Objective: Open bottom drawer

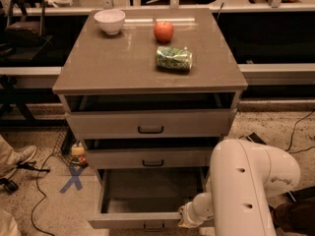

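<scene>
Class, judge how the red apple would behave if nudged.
The apple looks round, so it would probably roll on the smooth cabinet top; likely firm, not squashy. The gripper is at the front of the bottom drawer.

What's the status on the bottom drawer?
Gripper at bottom drawer front, right end. Drawer pulled well out. Nothing seen blocking it.
</scene>
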Tool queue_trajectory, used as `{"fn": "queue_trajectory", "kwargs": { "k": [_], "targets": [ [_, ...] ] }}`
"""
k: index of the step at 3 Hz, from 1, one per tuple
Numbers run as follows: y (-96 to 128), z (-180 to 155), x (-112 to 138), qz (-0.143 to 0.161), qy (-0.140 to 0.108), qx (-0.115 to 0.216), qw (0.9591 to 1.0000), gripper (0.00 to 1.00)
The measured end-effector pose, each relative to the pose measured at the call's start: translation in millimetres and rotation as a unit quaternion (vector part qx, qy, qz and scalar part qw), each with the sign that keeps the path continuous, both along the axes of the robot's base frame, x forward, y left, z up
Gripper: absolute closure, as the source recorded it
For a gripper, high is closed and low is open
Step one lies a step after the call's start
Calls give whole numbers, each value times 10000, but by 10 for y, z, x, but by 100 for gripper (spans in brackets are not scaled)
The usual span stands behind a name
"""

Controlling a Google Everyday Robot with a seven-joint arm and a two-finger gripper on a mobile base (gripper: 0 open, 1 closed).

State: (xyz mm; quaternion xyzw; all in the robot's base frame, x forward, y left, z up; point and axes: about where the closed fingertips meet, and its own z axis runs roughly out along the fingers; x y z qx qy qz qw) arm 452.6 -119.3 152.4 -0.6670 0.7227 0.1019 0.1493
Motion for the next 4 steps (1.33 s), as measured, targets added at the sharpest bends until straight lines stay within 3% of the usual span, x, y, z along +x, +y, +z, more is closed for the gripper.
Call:
{"fn": "queue_trajectory", "kwargs": {
  "k": [1,2,4],
  "targets": [
    [0,-1,0,0,0,0,10000,100],
    [7,-11,-13,4,12,4,10000,82],
    [21,-28,-37,12,34,11,10000,35]
  ]
}}
